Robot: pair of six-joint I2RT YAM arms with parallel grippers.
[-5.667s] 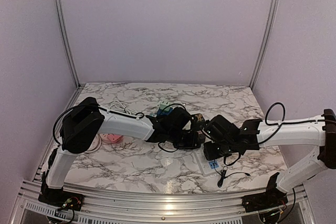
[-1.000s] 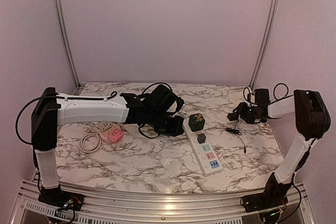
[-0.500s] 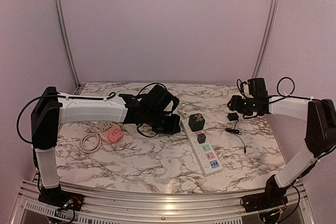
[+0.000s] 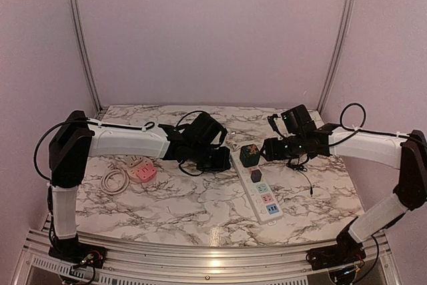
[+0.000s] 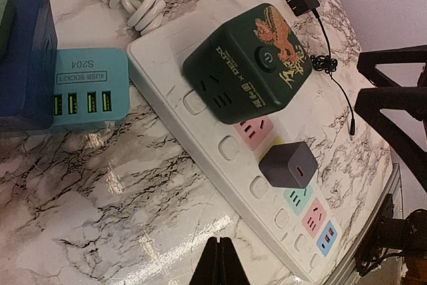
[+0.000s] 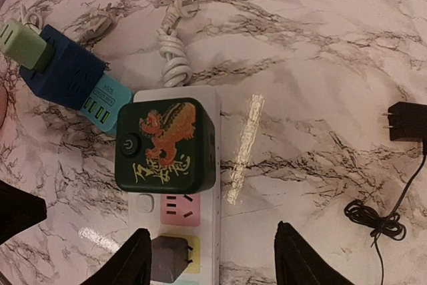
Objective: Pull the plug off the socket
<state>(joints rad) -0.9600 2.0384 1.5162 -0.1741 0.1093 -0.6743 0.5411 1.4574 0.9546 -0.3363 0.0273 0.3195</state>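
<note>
The white power strip (image 4: 255, 195) lies on the marble table. A dark green cube adapter (image 4: 250, 155) and a small dark grey plug (image 4: 256, 175) sit in it. My left gripper (image 4: 225, 162) is shut and empty, just left of the strip's far end; its tip (image 5: 220, 258) hovers over bare marble beside the strip (image 5: 163, 48), near the grey plug (image 5: 288, 163). My right gripper (image 4: 268, 150) is open and empty, just right of the green cube (image 6: 165, 145). Its midpoint (image 6: 217, 261) lies over the strip's edge (image 6: 212, 228), with the grey plug (image 6: 168, 258) at its left finger.
A black adapter (image 6: 407, 121) with a thin coiled cable (image 6: 377, 221) lies loose on the marble to the right. A blue cube (image 6: 63, 68), a cyan USB hub (image 6: 107, 108) and the strip's white cord (image 6: 177, 58) lie behind. A pink socket (image 4: 140, 171) and coiled cable (image 4: 115, 180) lie left.
My right arm has swung left from the table's far right, over to the green cube. The black adapter stays on the marble. My left gripper has risen and moved a little left.
</note>
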